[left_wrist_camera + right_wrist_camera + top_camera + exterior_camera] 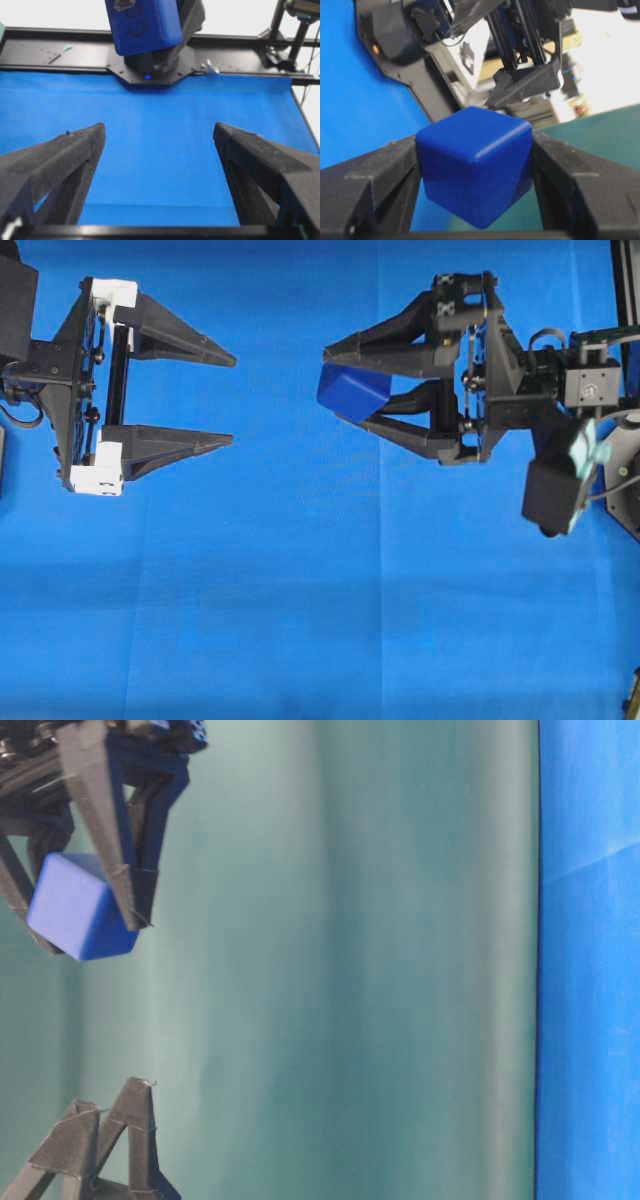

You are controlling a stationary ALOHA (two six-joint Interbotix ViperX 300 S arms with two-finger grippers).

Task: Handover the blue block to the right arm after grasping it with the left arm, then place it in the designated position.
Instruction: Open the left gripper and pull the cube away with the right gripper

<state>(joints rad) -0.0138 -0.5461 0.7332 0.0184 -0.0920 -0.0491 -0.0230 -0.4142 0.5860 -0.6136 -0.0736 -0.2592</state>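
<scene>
Over blue cloth (300, 590), right gripper (335, 380) around blue block (352, 392)

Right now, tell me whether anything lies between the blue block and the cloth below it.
Nothing visible does. The right gripper holds the blue block in the air, and the blue cloth beneath it is bare. The left gripper stands open, apart to one side. No marked placing spot shows.
</scene>
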